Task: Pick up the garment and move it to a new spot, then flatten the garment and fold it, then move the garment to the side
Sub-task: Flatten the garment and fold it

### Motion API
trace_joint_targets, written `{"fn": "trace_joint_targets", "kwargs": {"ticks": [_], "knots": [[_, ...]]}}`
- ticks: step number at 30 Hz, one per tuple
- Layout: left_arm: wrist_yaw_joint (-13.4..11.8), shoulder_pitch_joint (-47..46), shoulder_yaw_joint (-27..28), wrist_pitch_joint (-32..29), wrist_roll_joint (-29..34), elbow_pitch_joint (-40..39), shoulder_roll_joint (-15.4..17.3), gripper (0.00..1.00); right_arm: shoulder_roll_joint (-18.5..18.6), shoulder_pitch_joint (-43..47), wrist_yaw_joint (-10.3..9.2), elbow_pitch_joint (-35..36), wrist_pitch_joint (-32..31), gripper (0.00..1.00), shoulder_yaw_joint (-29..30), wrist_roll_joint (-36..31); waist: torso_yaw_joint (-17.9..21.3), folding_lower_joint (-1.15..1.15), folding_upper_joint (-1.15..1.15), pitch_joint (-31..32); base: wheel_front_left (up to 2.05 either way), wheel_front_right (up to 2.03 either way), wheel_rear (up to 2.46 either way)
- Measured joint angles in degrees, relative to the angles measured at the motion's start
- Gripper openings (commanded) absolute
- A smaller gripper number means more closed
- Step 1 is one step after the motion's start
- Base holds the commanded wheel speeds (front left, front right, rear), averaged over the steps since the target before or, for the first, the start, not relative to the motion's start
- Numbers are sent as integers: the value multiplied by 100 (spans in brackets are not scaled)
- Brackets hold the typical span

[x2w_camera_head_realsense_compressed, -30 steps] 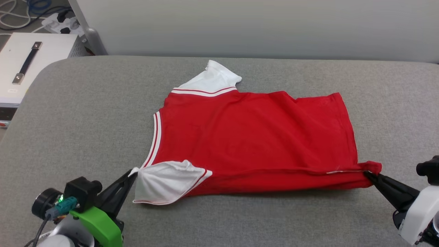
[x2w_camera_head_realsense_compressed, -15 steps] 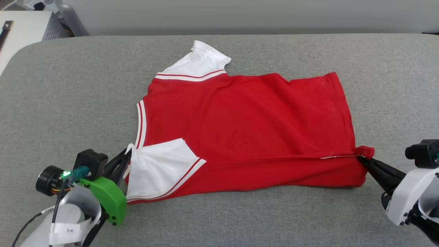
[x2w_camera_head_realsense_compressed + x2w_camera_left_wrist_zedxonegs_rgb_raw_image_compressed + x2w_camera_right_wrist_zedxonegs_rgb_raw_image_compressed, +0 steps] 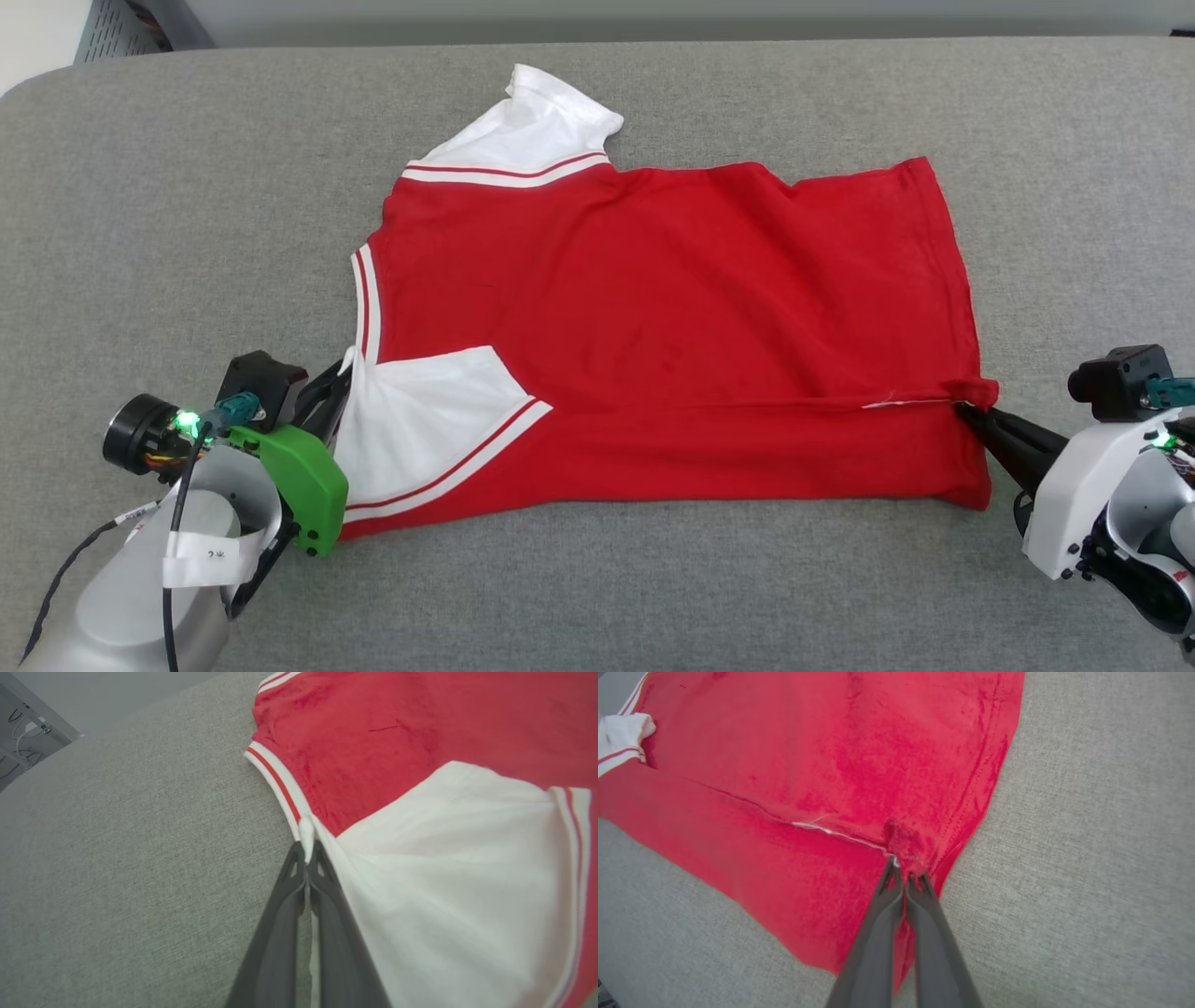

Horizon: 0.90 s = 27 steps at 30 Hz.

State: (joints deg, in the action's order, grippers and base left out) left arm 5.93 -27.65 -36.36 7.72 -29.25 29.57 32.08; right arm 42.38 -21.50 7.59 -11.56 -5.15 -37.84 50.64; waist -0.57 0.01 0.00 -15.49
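Note:
The garment (image 3: 672, 336) is a red jersey with white sleeves, lying spread on the grey padded table (image 3: 653, 579), its near long edge folded over onto the body. My left gripper (image 3: 344, 375) is shut on the garment's white near-sleeve corner (image 3: 306, 833) at its left end. My right gripper (image 3: 963, 411) is shut on a bunched red corner (image 3: 906, 847) of the hem at the right end. A second white sleeve (image 3: 527, 131) sticks out at the far side. The jersey's lettering is hidden.
The grey table's far edge (image 3: 653, 47) runs along the top of the head view, with a pale wall behind. A grey metal cabinet corner (image 3: 121, 23) shows at the top left. Bare cushion (image 3: 168, 215) lies left, right and in front of the garment.
The head camera has tilted down, so the whole scene sits higher. Both grippers have carried the near edge farther over the garment, and the folded strip now lies wider and flatter.

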Motion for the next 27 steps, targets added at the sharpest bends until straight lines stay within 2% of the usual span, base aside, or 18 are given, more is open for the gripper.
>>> {"fn": "trace_joint_targets", "kwargs": {"ticks": [4,5,6,14,18,21,24,27], "knots": [[48,-127,-118,41,2,338,-129,0,-69,-79,0,-124,-127,0,-8,-64,-39,0,0,-43,0,0,0],[58,-140,-148,58,2,421,-167,37,-96,-85,0,-192,-185,0,7,-62,-51,0,0,-42,0,0,0],[68,-153,-171,80,1,508,-202,100,-119,-86,0,-237,-193,100,21,-83,-61,0,0,-36,0,0,0],[82,-214,-96,399,-186,864,-439,100,-264,-80,-2,-381,-216,100,187,-170,-133,0,0,165,0,0,0],[81,-152,149,527,-488,713,-495,100,-282,20,-2,-332,-286,100,444,-199,-157,0,0,358,0,0,0],[67,96,218,523,-678,388,-485,100,-376,212,-3,-294,-655,100,725,-144,-162,0,0,520,0,0,0],[-115,481,326,307,-903,-44,-396,100,-443,458,-3,-68,-1043,100,1013,-164,-158,-1,0,671,0,0,0],[-432,887,468,33,-1072,-644,-213,100,-542,704,-3,215,-1486,100,1478,-272,-156,-1,0,795,0,0,0]]}}
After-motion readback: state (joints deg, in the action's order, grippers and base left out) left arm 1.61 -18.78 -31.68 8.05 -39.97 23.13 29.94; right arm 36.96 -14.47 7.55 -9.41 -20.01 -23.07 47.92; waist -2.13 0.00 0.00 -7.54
